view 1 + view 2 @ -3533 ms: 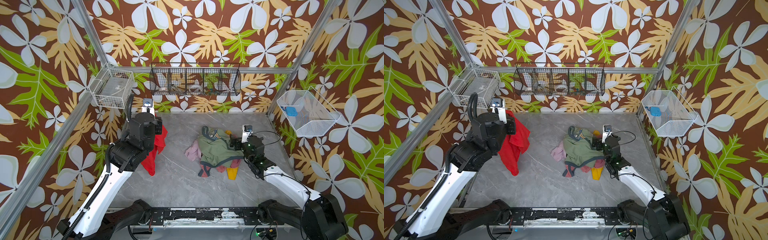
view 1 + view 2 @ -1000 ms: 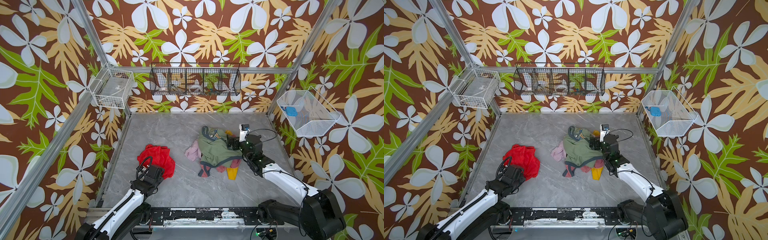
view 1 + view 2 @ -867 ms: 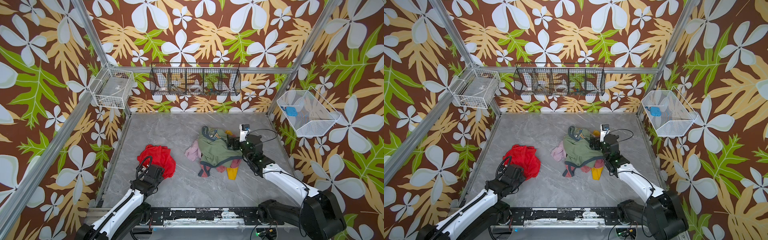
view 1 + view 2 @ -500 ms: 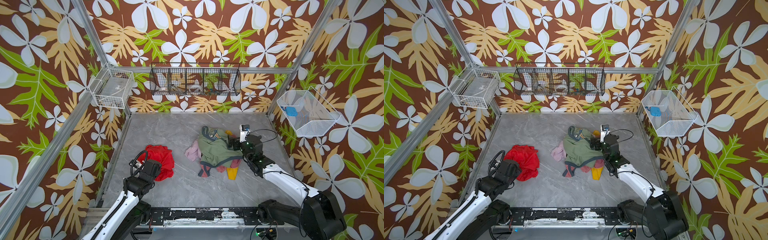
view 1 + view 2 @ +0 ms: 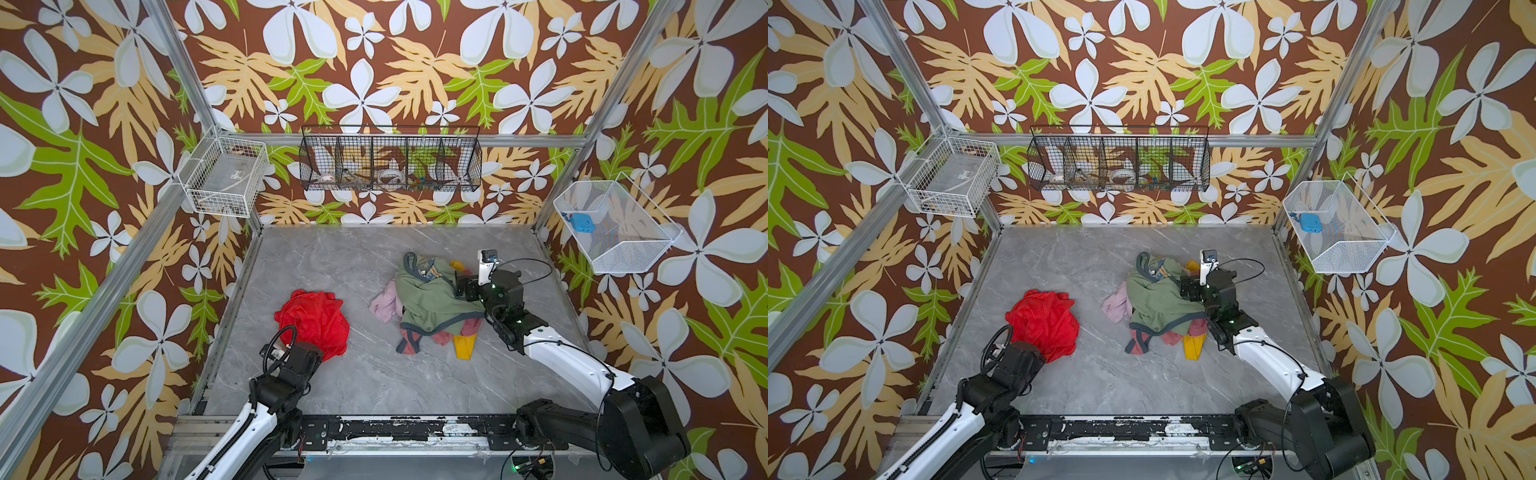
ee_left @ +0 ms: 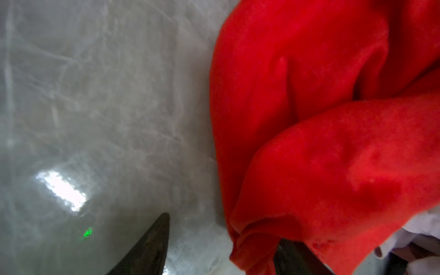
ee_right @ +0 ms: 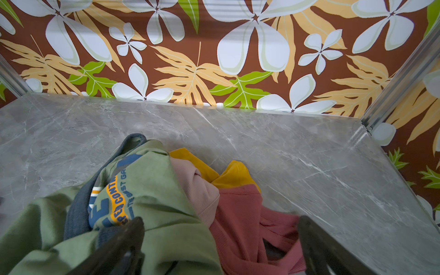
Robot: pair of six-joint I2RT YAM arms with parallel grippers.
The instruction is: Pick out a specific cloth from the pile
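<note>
Bright red thin crumpled cloth (image 5: pixel 316 318) on grey marble-look tabletop (image 5: pixel 332 257), well apart from mixed-garment pile (image 5: pixel 428 299).
Left gripper (image 6: pixel 222 228) nearer: jaws parted, gripping nothing, cloth edge against one finger. Right gripper (image 7: pixel 220 221) spread open over pile.

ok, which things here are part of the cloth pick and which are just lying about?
Job: red cloth, pile, left gripper, right gripper.
Lying about: white basket, black rack, mesh bin, blue item in it.
</note>
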